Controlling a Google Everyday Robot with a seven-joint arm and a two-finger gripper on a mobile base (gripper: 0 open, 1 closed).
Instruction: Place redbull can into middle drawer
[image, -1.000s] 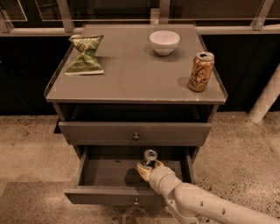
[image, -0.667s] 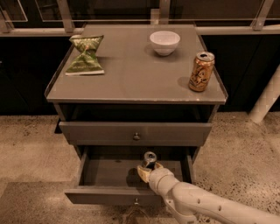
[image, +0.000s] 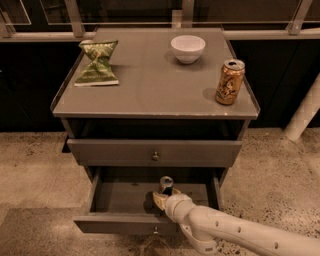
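Note:
The redbull can (image: 166, 183) stands upright inside the open middle drawer (image: 120, 199), near its centre; only its silver top and a little of its body show. My gripper (image: 161, 198) reaches into the drawer from the lower right and is shut on the can's lower body. The white arm hides the rest of the can. The drawer's grey front (image: 115, 224) sits pulled out toward me, its knob (image: 156, 230) just left of the arm.
The like grey drawer front (image: 155, 152) sits just above, slightly out. On the cabinet top (image: 150, 85) stand a gold can (image: 229, 82), a white bowl (image: 188, 48) and a green chip bag (image: 96, 64). A white post (image: 304, 114) stands at the right.
The gripper and the can have moved slightly left and down inside the drawer. Nothing else has moved.

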